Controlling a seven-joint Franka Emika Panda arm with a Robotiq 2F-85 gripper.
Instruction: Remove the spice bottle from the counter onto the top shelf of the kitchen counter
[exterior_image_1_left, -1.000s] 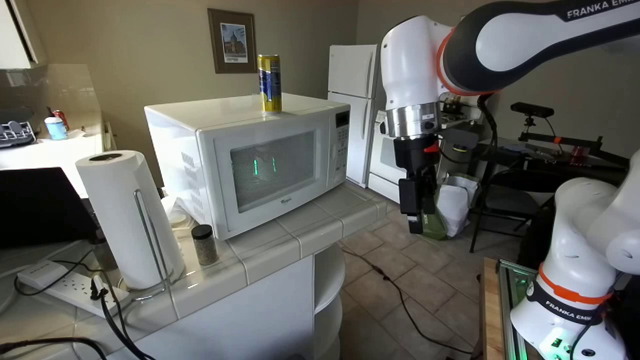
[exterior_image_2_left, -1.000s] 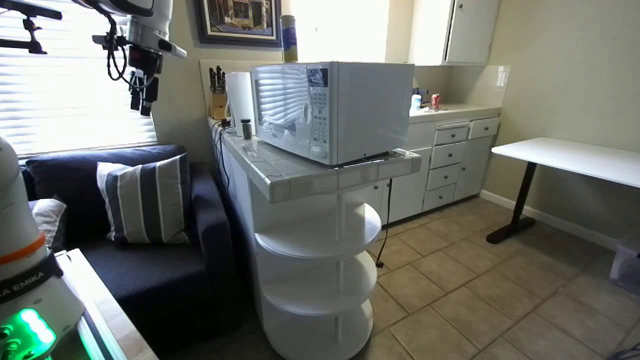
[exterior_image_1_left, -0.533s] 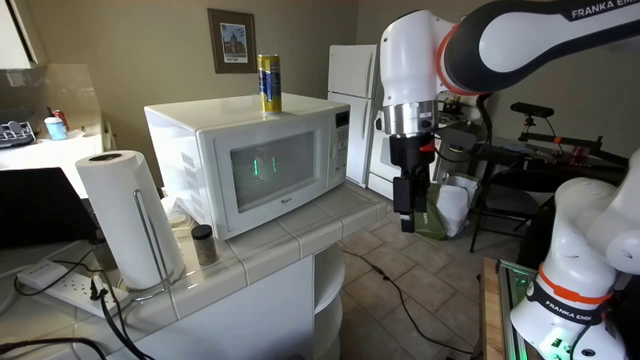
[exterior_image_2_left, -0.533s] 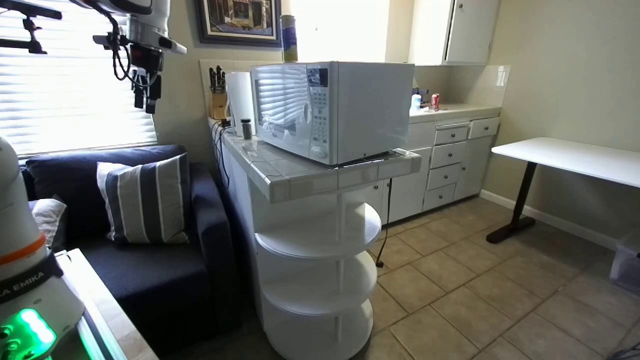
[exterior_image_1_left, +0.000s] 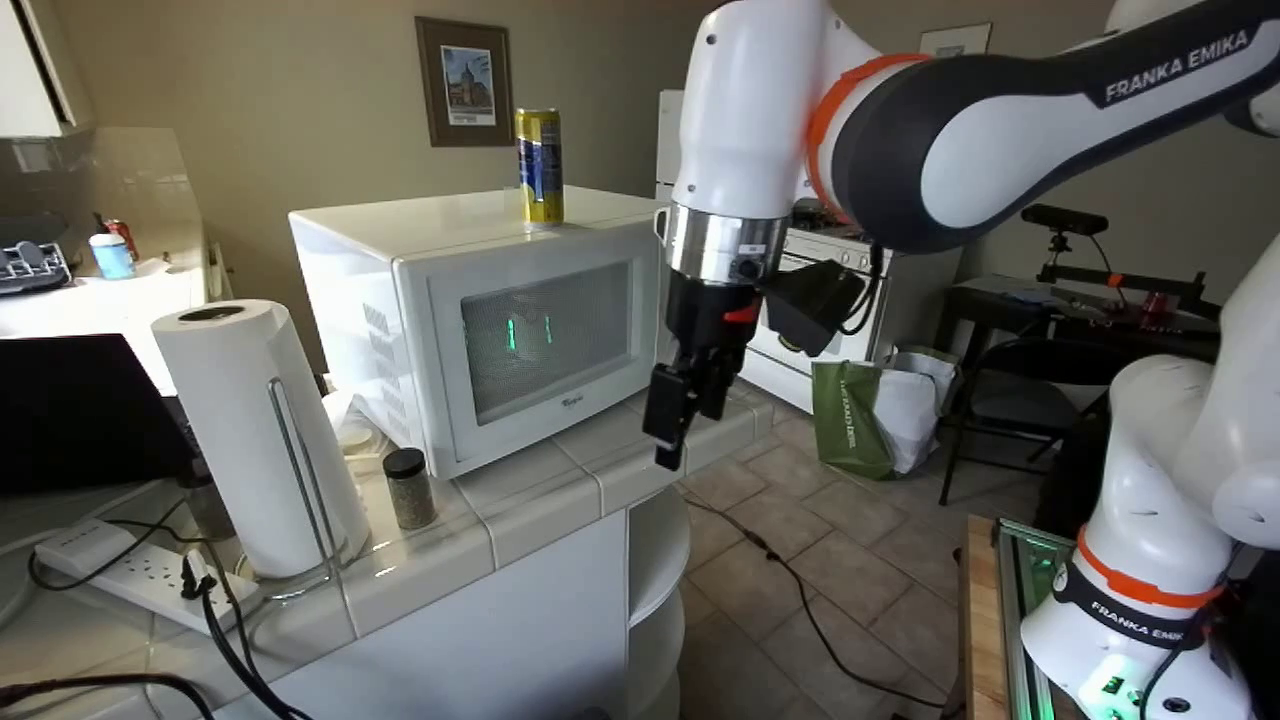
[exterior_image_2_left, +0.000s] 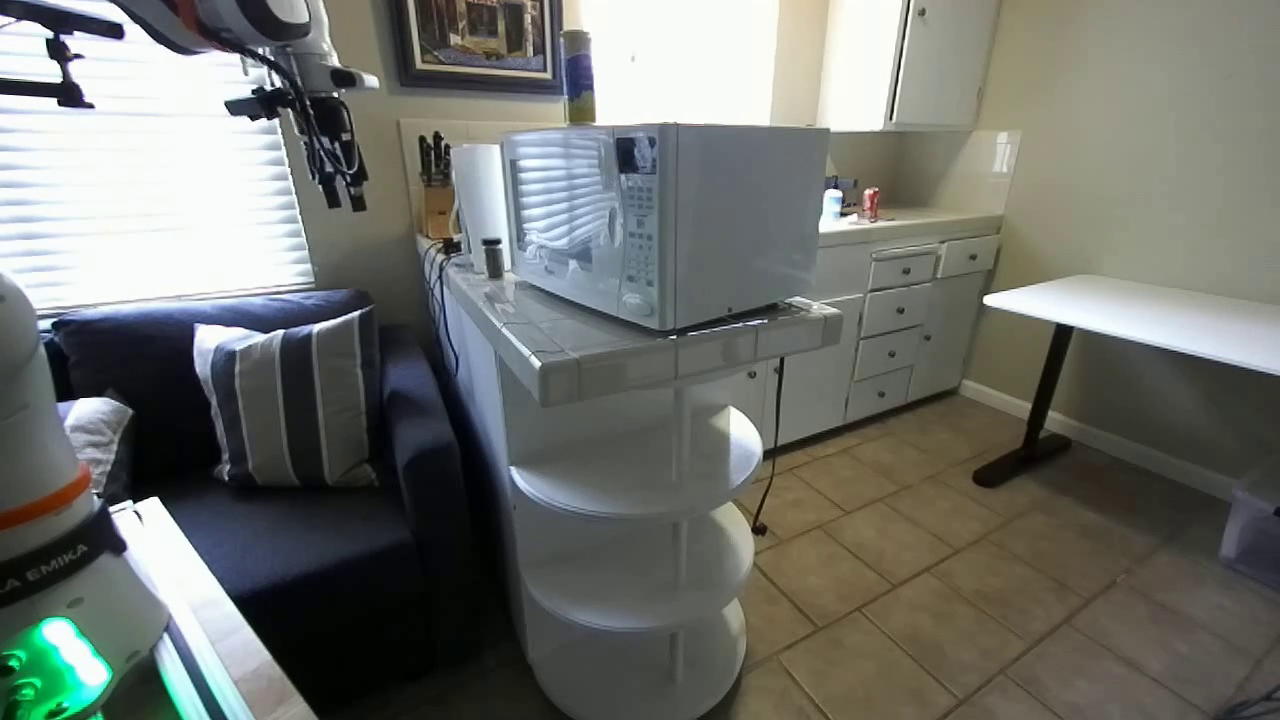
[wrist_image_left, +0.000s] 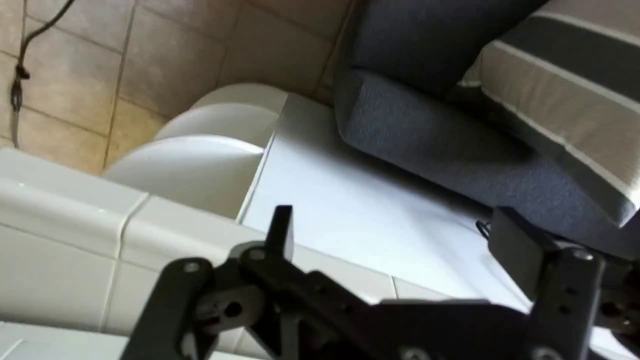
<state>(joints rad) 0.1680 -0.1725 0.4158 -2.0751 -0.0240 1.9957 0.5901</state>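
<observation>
End effector has moved closer to the spice bottle and microwave, its fingers spread wide apart.

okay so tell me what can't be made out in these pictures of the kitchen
Spice bottle: which spice, too small to tell in both exterior views; outside the wrist view.
Stove: partly hidden behind the arm in an exterior view.
Inside of the microwave: hidden by its closed, reflective door in both exterior views.
White table: cut off by an exterior view's right edge.
</observation>
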